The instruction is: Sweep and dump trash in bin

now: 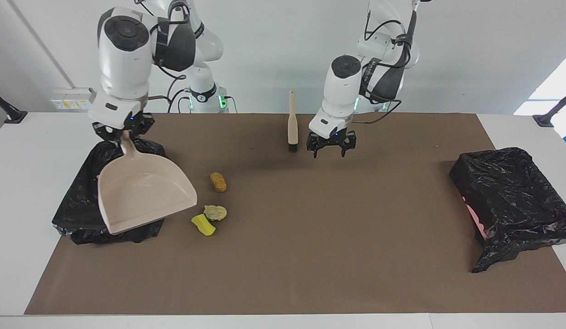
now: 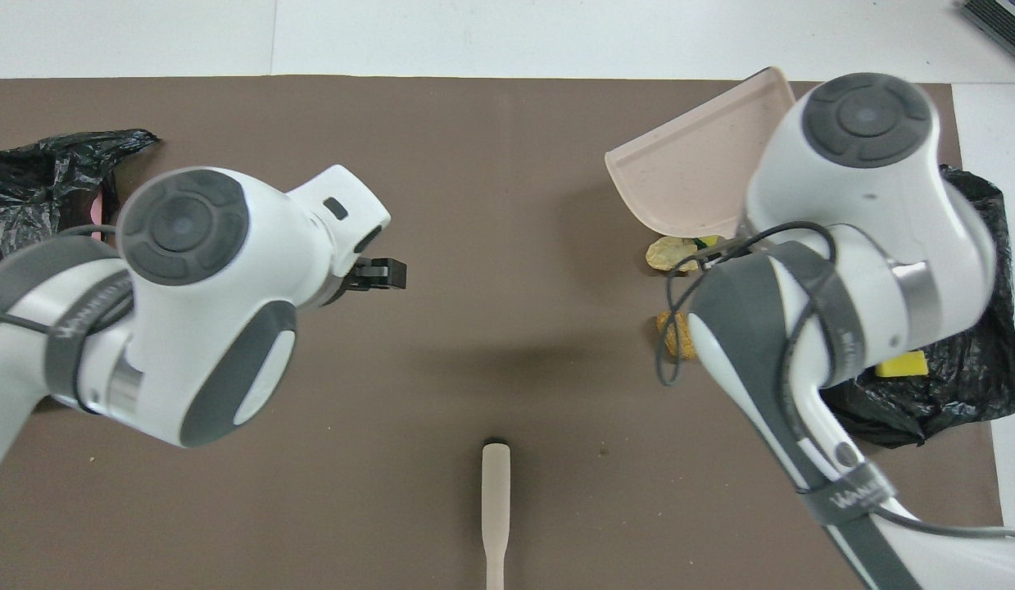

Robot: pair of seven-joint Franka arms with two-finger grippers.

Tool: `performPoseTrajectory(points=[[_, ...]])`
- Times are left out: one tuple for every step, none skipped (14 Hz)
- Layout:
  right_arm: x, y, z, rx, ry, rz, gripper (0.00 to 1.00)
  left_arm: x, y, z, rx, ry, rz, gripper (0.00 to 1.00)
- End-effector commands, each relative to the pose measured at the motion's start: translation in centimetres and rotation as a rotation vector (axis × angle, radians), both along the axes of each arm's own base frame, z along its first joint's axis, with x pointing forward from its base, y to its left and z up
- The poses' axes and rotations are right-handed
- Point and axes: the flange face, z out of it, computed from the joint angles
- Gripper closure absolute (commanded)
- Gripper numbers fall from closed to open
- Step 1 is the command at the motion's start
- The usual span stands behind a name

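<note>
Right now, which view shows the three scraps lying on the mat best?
The facing view: the tan lump, pale lump and yellow chunk all lie uncovered beside the dustpan. In the overhead view, the right arm and dustpan hide most of them.

You have two black crinkled plastic-lined bins, one at mid left of the facing view and one at mid right. One beige plastic dustpan. One beige-handled hand brush with black bristles, lying flat at upper centre. Scraps on the brown mat count three: one tan oblong bread-like lump, one pale crumbly bread-like lump, one bright yellow spongy chunk. A fourth scrap, a yellow spongy piece, shows in the bin in the overhead view. Two white robot arms.
</note>
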Motion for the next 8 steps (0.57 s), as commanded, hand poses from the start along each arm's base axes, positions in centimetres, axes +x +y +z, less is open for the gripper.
performPoseTrajectory(points=[[3.1,3.9,-1.5,0.122,-0.067,-0.187,1.00,1.0,4.7,5.7,0.034,0.003,-0.044,0.00],[4.0,6.6,-2.1,0.157,-0.084,-0.216,1.00,0.9,7.1,7.4,0.030,0.001,-0.037,0.00],[5.1,8.9,-2.6,0.198,-0.099,-0.264,1.00,0.2,9.0,8.9,0.030,0.007,-0.035,0.00],[6.3,10.7,-3.1,0.235,-0.108,-0.329,1.00,-1.0,10.7,10.7,0.034,0.008,-0.050,0.00],[6.9,13.0,-4.0,0.258,-0.116,-0.363,1.00,-2.2,11.9,12.1,0.043,0.020,-0.085,0.00],[7.2,15.1,-5.3,0.274,-0.125,-0.383,1.00,-3.2,13.2,12.7,0.052,0.052,-0.100,0.00],[7.2,17.1,-6.9,0.322,-0.125,-0.386,1.00,-4.3,14.4,13.3,0.058,0.092,-0.108,0.00],[6.9,18.7,-8.2,0.359,-0.104,-0.380,1.00,-5.0,15.1,13.4,0.062,0.124,-0.125,0.00]])
